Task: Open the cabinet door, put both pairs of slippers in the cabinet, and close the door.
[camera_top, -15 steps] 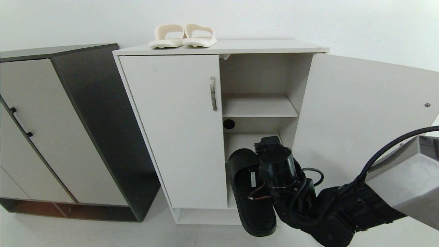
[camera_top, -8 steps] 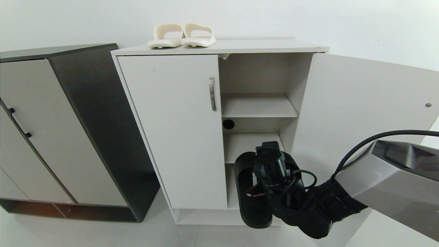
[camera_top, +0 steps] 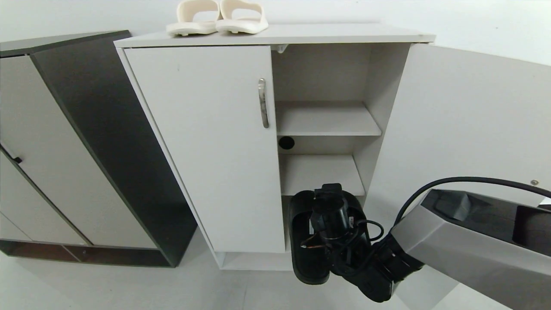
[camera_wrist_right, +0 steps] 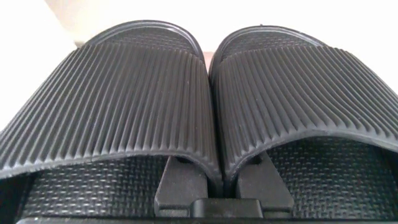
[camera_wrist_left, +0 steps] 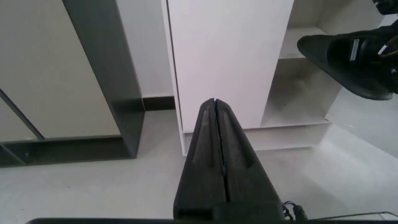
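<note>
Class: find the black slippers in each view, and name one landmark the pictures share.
Head view: black slippers low centre, before the open cabinet.
Left wrist view: black slippers before the open shelves, beside the closed door.
Right wrist view: black slippers side by side, straps toward camera.
Landmark: closed door, head and left wrist views.

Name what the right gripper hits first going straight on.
Probably the cabinet's bottom compartment: the right gripper's black slippers lead, toes close under the lower shelf's edge, which may catch them. Depth unclear.
</note>
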`<state>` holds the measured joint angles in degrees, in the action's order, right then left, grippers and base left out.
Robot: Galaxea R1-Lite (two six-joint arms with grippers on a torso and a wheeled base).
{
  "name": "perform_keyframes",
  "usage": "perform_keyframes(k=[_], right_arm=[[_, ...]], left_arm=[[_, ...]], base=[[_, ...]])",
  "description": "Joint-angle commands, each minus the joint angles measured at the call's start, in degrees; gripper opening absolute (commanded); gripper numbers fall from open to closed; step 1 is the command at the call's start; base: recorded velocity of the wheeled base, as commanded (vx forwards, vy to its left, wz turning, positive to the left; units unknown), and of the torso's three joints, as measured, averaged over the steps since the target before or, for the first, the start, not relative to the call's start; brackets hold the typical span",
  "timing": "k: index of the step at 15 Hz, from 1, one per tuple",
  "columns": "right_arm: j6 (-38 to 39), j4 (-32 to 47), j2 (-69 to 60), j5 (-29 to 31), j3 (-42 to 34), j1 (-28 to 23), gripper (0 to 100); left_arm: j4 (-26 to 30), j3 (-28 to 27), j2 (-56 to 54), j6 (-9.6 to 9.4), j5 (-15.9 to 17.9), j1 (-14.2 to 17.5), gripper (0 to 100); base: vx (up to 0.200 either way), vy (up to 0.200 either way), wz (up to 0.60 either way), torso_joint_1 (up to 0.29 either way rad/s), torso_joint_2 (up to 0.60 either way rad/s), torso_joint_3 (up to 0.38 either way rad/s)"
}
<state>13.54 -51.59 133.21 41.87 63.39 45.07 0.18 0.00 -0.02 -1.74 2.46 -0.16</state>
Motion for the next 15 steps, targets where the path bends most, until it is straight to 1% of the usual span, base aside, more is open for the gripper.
perform_keyframes(k=[1, 6, 8, 9, 10, 11, 13, 15], right_arm=[[0.0, -0.2, 0.7, 0.0, -0.5, 0.1, 0], [-0.7, -2.8, 1.9, 0.4, -0.4, -0.2, 0], [-3.2, -7.6, 2.1, 0.6, -0.5, -0.3, 0], [-5.4, -11.0, 1.9, 1.7, -1.0, -0.3, 0], [-8.5, -15.0, 1.7, 3.5, -2.3, -0.3, 0], [-11.0, -19.2, 1.7, 3.6, -4.4, -0.3, 0], [-12.7, -23.9, 3.0, 3.3, -5.8, -0.4, 0], [-12.5, -24.7, 3.9, 3.1, -5.9, -0.9, 0]], left_arm=[[0.0, 0.0, 0.0, -0.01, 0.0, 0.0, 0], [0.0, 0.0, 0.1, -0.19, 0.0, 0.0, 0], [0.0, 0.0, 0.0, -0.19, 0.0, 0.0, 0], [0.0, 0.0, 0.1, -0.19, 0.0, 0.0, 0], [0.0, 0.0, 0.1, -0.1, 0.0, 0.0, 0], [-0.1, 0.0, 0.1, -0.19, 0.0, 0.0, 0], [0.0, 0.0, 0.0, -0.19, 0.0, 0.0, 0], [-0.1, 0.0, 0.1, -0.1, 0.0, 0.0, 0]], base=[[0.0, 0.0, 0.0, 0.007, 0.0, -0.198], [0.0, 0.0, 0.0, 0.0, 0.0, -0.195], [0.0, 0.0, 0.0, 0.001, 0.0, -0.052], [0.0, 0.0, 0.0, 0.0, 0.0, 0.0], [0.0, 0.0, 0.0, 0.0, 0.0, 0.0], [0.0, 0.0, 0.0, 0.0, 0.0, 0.0], [0.0, 0.0, 0.0, 0.0, 0.0, 0.0], [0.0, 0.0, 0.0, 0.0, 0.0, 0.0]])
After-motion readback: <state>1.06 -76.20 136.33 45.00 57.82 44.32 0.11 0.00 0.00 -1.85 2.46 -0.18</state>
